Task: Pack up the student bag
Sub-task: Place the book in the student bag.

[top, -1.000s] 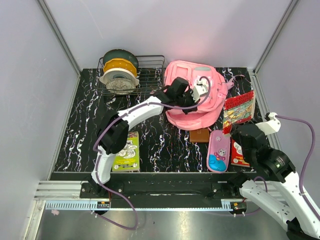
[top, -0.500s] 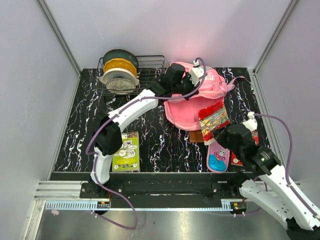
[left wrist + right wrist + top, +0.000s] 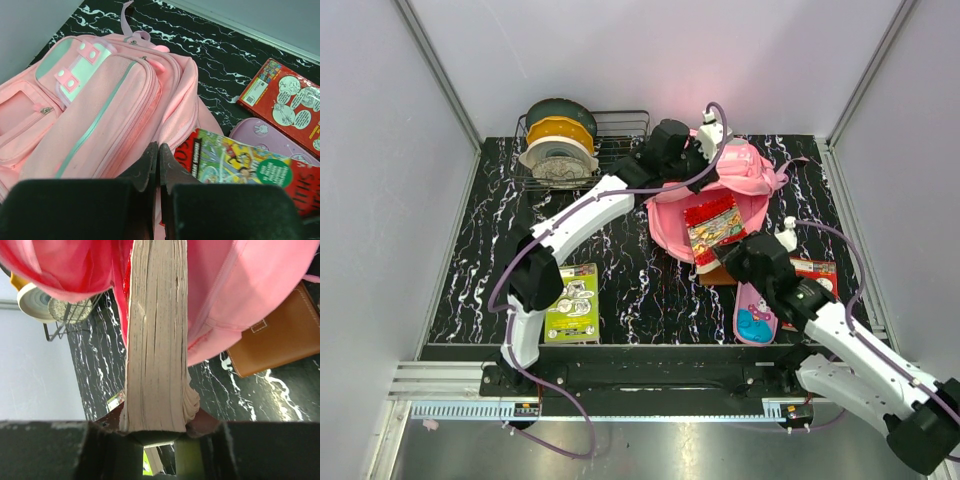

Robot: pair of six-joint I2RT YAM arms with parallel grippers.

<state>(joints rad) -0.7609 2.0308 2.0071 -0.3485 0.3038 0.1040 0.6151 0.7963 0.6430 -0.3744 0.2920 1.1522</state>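
Step in hand: comic into bag. The backpack (image 3: 750,178) lies at the back right of the table, its mouth facing the arms.

Left gripper (image 3: 157,160): fingers together with pink fabric at their tips. I read this as a pinch on the upper lip of the opening.

Right gripper (image 3: 157,432): clamped on the near edge of the comic book (image 3: 713,226), page edges toward its camera, far end between pink folds.

Plan:
- raise the lip higher with the left
- lay the comic flatter
- slide it in along the lower panel, slowly

Risks: a corner may snag the zipper seam, and my right wrist could sweep the wallet (image 3: 717,274) and pencil case (image 3: 754,314) just beneath it
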